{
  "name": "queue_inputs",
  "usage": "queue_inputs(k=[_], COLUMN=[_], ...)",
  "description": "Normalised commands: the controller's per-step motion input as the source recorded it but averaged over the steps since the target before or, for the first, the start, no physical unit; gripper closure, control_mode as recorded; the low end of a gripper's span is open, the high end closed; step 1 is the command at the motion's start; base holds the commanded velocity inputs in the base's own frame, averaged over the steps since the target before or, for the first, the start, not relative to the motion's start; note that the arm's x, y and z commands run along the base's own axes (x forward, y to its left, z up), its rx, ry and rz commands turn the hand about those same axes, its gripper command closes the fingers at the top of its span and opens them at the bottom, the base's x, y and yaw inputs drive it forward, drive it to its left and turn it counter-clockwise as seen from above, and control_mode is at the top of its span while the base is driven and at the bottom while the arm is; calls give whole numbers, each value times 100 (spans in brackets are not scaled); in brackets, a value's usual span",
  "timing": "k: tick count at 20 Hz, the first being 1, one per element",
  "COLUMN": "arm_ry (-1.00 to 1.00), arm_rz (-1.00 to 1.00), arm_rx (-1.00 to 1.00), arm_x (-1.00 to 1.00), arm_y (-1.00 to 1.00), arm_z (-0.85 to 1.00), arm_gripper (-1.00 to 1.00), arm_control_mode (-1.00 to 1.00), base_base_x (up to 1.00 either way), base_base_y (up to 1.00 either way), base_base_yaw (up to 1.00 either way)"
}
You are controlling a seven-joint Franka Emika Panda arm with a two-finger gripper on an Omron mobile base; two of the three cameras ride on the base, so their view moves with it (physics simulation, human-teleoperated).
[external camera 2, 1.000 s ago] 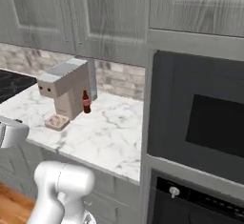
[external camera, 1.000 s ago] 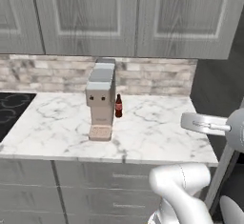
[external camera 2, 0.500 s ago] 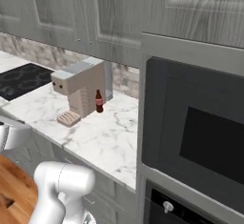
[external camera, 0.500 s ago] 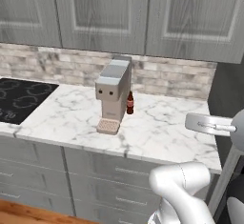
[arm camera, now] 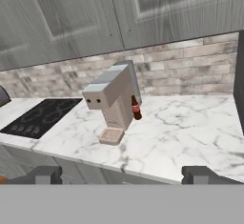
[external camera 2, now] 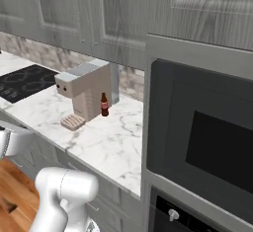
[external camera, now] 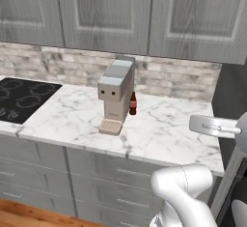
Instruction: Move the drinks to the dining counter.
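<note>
Since the earlier frames our whole view has slid sideways: the base has driven, so the black cooktop (external camera: 21, 98) now sits at the left of the left base view and the built-in oven (external camera 2: 207, 147) fills more of the right base view. The things on the table (external camera: 164, 124) have kept their places relative to one another.

Going left to right along the table in the hand view, we see the cooktop, then the grey coffee machine (arm camera: 113, 99) with its drip tray (arm camera: 111, 135) in front, then the beer bottle (arm camera: 136, 108). The bottle stands upright just beside the machine's right side, near the brick backsplash (arm camera: 190, 66); we cannot tell whether the two touch. To its right the marble lies bare up to the dark oven housing.

The bottle is well apart from our hand (arm camera: 124, 174), ahead of it and a little to the right of the midpoint between the fingertips (arm camera: 45, 174). The hand is spread wide, released, grasping nothing and touching nothing, held in front of the table's edge.
</note>
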Motion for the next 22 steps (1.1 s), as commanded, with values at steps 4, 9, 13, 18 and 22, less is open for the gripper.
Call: queue_inputs(k=[4, 9, 13, 18, 22], arm_ry=[0, 0, 0, 0, 0], arm_rz=[0, 0, 0, 0, 0], arm_rx=[0, 0, 1, 1, 0], arm_x=[0, 0, 14, 52, 41], arm_y=[0, 0, 0, 0, 0], arm_z=[0, 0, -3, -7, -7], arm_gripper=[-100, -100, -100, -100, -100], arm_control_mode=[100, 100, -100, -100, -100], base_base_x=[94, 89, 53, 0, 0], base_base_y=[-12, 0, 0, 0, 0], base_base_yaw=[0, 0, 0, 0, 0])
